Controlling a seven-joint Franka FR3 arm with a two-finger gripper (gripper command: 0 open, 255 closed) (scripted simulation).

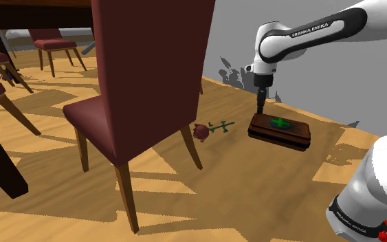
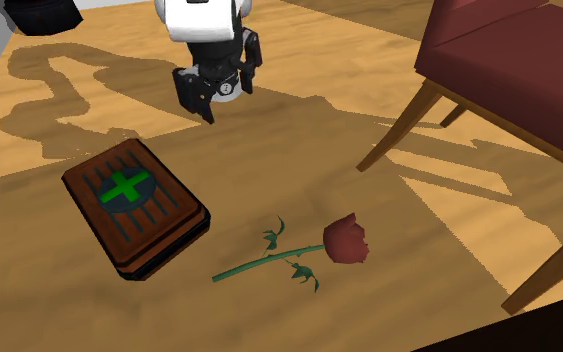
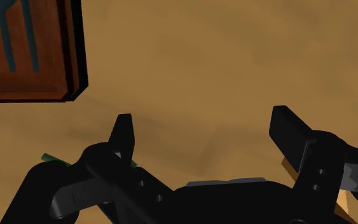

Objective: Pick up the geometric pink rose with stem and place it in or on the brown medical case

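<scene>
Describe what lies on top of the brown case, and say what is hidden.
The case lid bears a green cross on a dark disc; nothing rests on it. The rose lies on the floor beside it. Its inside and underside are covered.

A dark red chair (image 1: 150, 75) on pale wooden legs stands near me on the wooden floor (image 1: 267, 192). Far to the left I see more chairs (image 1: 51, 42) around a dark table (image 1: 34, 12). A grey wall (image 1: 243, 27) rises beyond.
</scene>
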